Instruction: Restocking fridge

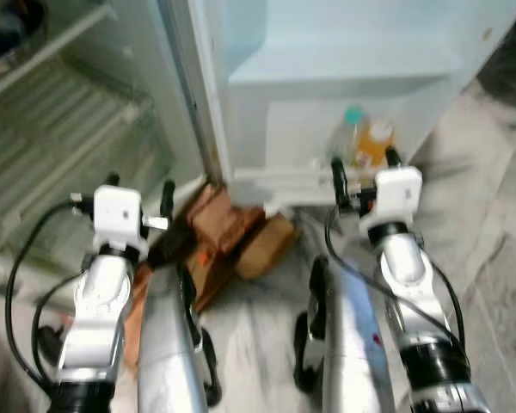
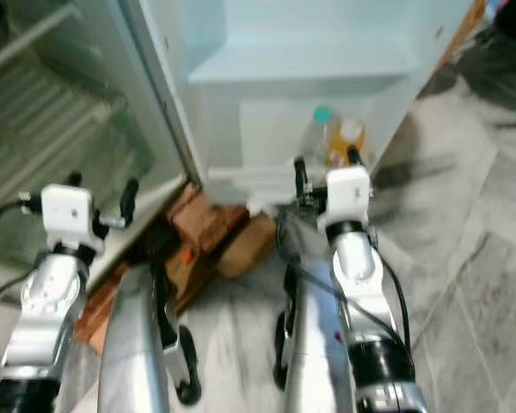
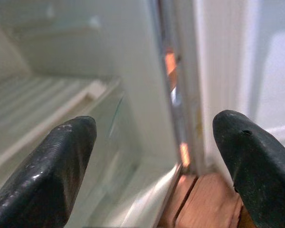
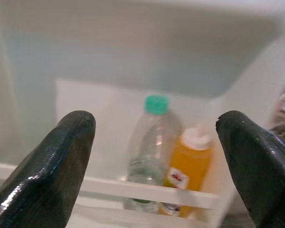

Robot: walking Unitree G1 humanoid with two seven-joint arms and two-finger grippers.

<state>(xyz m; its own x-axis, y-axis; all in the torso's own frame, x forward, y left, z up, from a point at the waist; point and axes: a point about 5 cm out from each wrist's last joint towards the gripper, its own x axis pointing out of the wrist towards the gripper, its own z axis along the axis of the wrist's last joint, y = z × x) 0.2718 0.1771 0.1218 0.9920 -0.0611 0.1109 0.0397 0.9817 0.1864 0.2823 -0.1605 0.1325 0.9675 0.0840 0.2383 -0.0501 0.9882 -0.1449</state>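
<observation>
Both empty and spread apart, the right gripper (image 1: 363,179) faces the clear bottle (image 4: 149,152) and orange bottle (image 4: 187,168) in the door shelf (image 4: 147,191) just ahead, the left gripper (image 1: 140,200) faces the open fridge (image 1: 77,146), so restocking seems between items, needing a fresh item fetched.

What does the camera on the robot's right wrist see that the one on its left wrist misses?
The right wrist view looks into the fridge door shelf, where a clear bottle with a green cap stands beside an orange bottle with a white cap, both behind the white rail.

The left wrist view looks into the fridge's main compartment, with pale ribbed shelves, the door's hinge edge and a reddish-brown surface low down.

Both share an open pincer in the foreground, the right pincer and the left pincer, each holding nothing, and pale fridge interior.
</observation>
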